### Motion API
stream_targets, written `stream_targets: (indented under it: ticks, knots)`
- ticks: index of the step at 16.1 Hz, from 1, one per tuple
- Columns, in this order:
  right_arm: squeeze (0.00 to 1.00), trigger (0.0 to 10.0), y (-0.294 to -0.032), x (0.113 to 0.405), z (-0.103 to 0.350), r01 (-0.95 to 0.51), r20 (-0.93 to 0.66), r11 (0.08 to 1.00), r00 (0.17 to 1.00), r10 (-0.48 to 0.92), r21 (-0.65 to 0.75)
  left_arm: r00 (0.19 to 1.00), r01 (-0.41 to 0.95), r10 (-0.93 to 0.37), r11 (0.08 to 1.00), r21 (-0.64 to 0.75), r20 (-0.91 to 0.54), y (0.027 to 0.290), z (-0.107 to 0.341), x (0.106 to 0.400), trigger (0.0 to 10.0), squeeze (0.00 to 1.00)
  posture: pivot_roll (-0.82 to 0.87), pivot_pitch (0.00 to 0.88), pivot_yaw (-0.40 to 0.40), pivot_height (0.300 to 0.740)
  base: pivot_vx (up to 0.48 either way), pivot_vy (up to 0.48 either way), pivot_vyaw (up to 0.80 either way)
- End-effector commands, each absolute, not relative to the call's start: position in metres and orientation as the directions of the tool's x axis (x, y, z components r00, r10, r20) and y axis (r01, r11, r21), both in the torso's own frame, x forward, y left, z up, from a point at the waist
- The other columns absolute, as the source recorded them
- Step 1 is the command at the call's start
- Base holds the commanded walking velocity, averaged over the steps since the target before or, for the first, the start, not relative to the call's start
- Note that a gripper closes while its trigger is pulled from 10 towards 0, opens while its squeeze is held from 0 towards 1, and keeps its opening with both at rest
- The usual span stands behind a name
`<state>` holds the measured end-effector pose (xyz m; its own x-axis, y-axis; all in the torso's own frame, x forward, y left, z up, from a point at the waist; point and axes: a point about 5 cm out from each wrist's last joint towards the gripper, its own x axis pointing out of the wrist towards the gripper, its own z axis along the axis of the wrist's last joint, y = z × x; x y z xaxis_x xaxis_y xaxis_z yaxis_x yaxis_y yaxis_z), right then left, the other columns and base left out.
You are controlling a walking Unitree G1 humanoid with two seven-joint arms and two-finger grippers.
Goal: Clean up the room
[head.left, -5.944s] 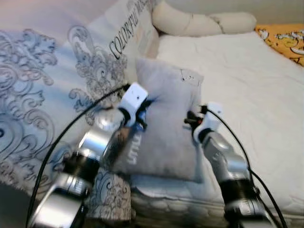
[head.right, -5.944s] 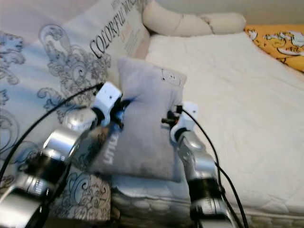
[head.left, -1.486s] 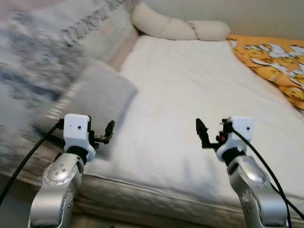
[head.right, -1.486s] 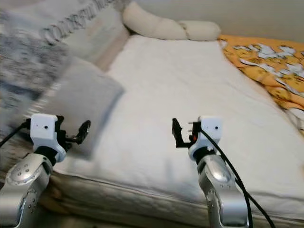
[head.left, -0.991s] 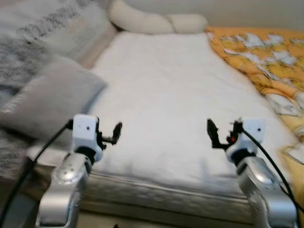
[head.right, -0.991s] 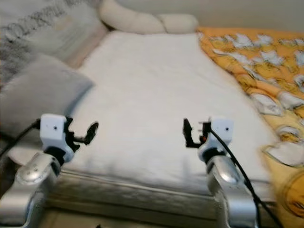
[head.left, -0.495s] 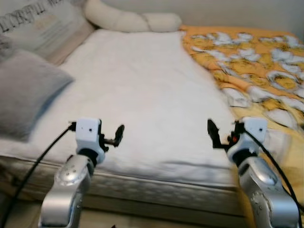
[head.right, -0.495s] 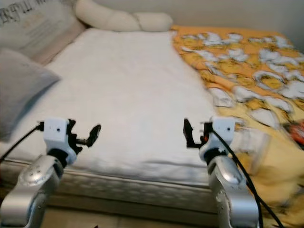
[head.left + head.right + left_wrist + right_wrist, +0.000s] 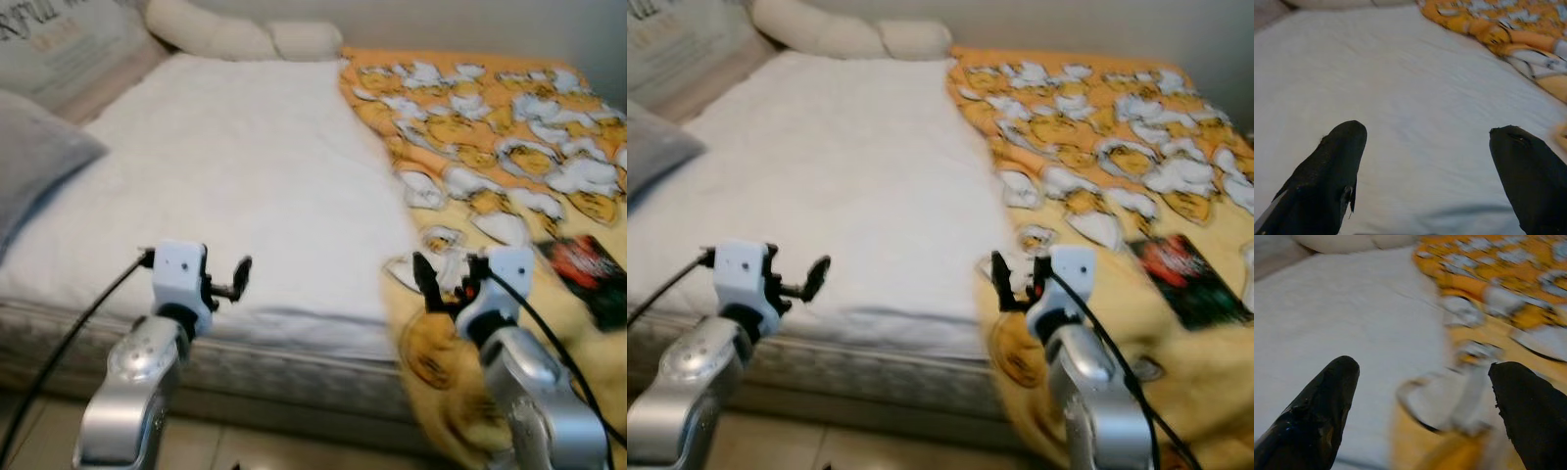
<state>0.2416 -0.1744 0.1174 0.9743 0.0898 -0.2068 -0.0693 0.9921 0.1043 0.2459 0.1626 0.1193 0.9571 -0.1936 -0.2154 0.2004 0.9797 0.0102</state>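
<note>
The robot faces the foot of a bed [image 9: 225,176] covered with a white sheet. Both arms are raised in front of it. The left end effector [image 9: 238,278] hangs over the near edge of the white mattress, its two black fingers [image 9: 1327,176] spread wide apart and holding nothing. The right end effector [image 9: 428,284] hangs over the near edge of an orange cartoon-print blanket [image 9: 490,147], its fingers [image 9: 1317,416] likewise spread apart and empty.

The orange blanket lies rumpled over the right half of the bed and drapes down over its front. A dark red-and-black flat object [image 9: 588,274], too blurred to identify, rests on the blanket to the right of the right end effector. A grey pillow [image 9: 34,166] lies at the left edge of the bed, a printed cushion [image 9: 59,39] stands behind it, and a long cream bolster [image 9: 240,34] lies along the head of the bed.
</note>
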Motion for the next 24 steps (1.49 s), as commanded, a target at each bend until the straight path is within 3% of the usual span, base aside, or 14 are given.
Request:
stream_targets:
  ticks: [1, 9, 22, 24]
  knots:
    - [1.00, 10.0, -0.175, 0.243, 0.121, -0.072, -0.193, 0.990, 0.977, 0.094, 0.118, 0.960, 0.210, -0.203, 0.977, 0.017, -0.193, 0.162, 0.127, 0.247, 10.0, 1.00, -0.02, 0.000, 0.030, 0.740, 0.000, -0.480, 0.00]
    - [1.00, 10.0, -0.175, 0.249, 0.121, -0.090, -0.195, 0.989, 0.974, 0.112, 0.119, 0.968, 0.198, -0.193, 0.980, 0.012, -0.157, 0.168, 0.134, 0.248, 10.0, 1.00, -0.03, 0.000, 0.022, 0.740, 0.000, -0.469, 0.00]
    - [1.00, 10.0, -0.171, 0.254, 0.118, -0.098, -0.202, 0.983, 0.971, 0.129, 0.159, 0.973, 0.177, -0.166, 0.982, 0.057, -0.163, 0.175, 0.134, 0.248, 10.0, 1.00, -0.01, 0.000, 0.032, 0.740, 0.000, -0.477, 0.76]
    - [1.00, 10.0, -0.167, 0.253, 0.117, -0.095, -0.204, 0.981, 0.970, 0.128, 0.167, 0.972, 0.176, -0.163, 0.982, 0.063, -0.168, 0.177, 0.133, 0.247, 10.0, 1.00, -0.01, 0.000, 0.032, 0.740, 0.000, -0.480, 0.00]
